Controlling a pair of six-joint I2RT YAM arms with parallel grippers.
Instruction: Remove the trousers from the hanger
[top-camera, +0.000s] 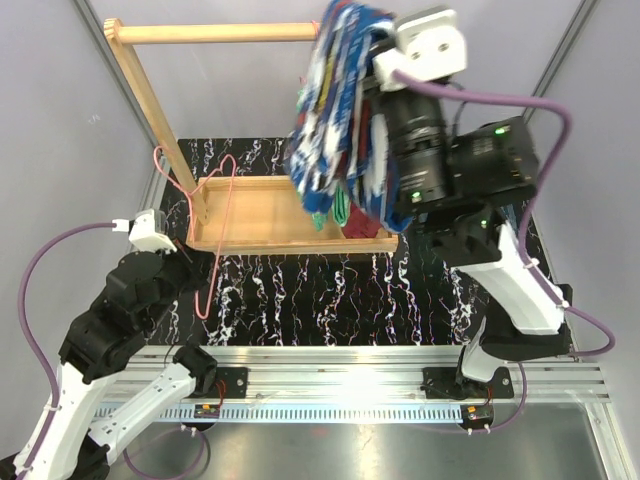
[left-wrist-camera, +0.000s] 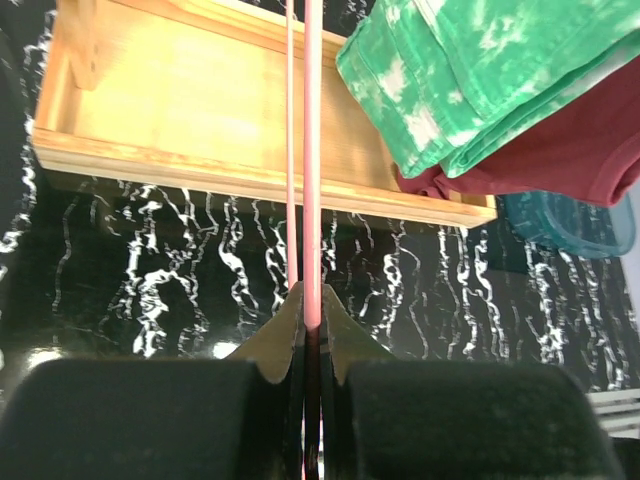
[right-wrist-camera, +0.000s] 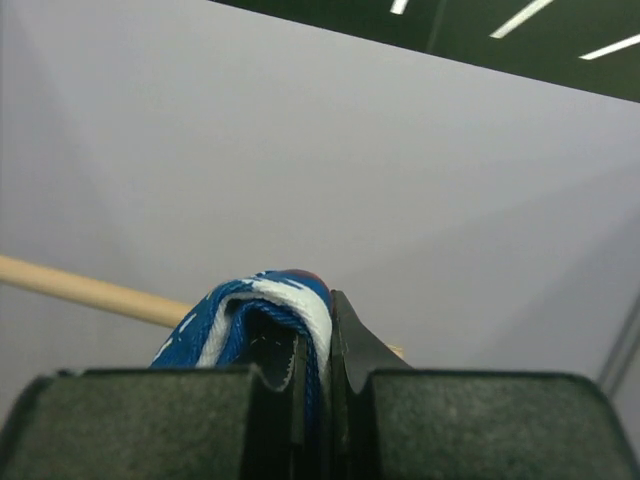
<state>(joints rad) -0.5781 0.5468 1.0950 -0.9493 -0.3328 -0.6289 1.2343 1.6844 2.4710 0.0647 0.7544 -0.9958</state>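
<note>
My right gripper (right-wrist-camera: 318, 312) is shut on a fold of the blue trousers (right-wrist-camera: 245, 305), which have white and red streaks. In the top view they hang from it (top-camera: 335, 120) high up beside the wooden rail (top-camera: 220, 33). The gripper's fingers are hidden behind the cloth there. The thin pink hanger (top-camera: 218, 235) stands bare over the tray. My left gripper (left-wrist-camera: 312, 305) is shut on the hanger's wire (left-wrist-camera: 312, 150). The green mottled trousers (left-wrist-camera: 470, 70) hang folded from the rail above the right end of the wooden tray (left-wrist-camera: 200, 120), beside a maroon tank top (left-wrist-camera: 580, 150).
The wooden rack has a slanted post (top-camera: 150, 110) at the left and the tray (top-camera: 260, 215) as its base, on a black marbled mat (top-camera: 330, 300). A teal basket (left-wrist-camera: 570, 222) lies past the tray's right end. The rail also shows in the right wrist view (right-wrist-camera: 80, 290).
</note>
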